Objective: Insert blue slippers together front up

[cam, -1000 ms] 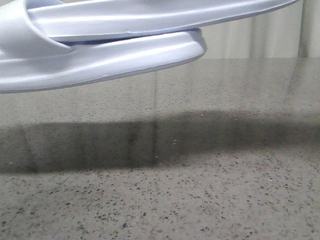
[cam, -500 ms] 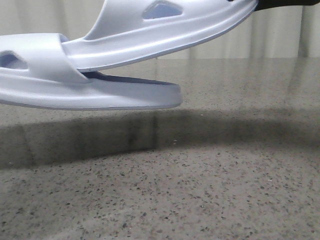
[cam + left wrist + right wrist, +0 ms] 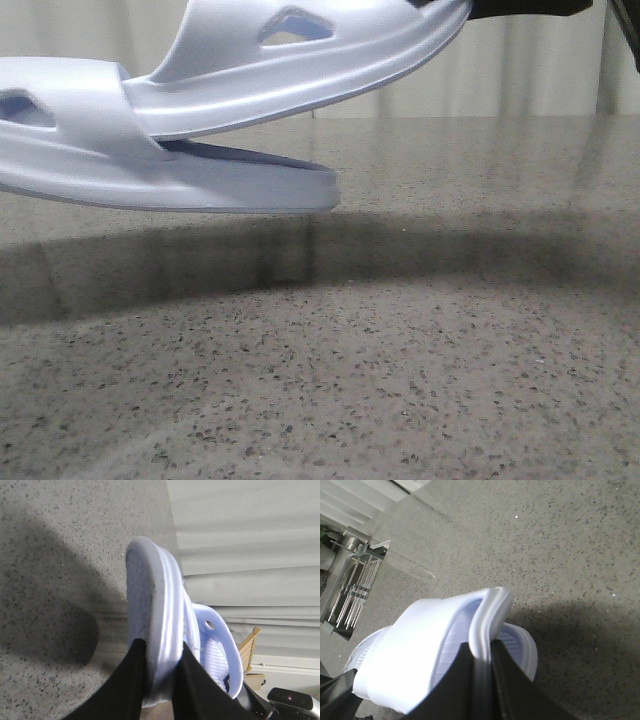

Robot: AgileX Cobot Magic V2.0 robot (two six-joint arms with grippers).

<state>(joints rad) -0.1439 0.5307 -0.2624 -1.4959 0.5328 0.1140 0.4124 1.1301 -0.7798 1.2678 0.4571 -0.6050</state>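
Hovering above the speckled table (image 3: pixel 400 380): blue slippers (image 3: pixel 200 175), one nosed under the other's strap, at ten o'clock in the front view. Pinching the lower sole's edge: left gripper (image 3: pixel 161 677). Clamping the upper slipper's rim: right gripper (image 3: pixel 482 677).

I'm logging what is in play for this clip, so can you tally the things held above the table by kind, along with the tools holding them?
Pale blue slippers: 2, the lower slipper and the upper slipper slid under its strap.
Black tools: 2, the left tool and the right tool, each clamped on a slipper sole.
Total: 4.
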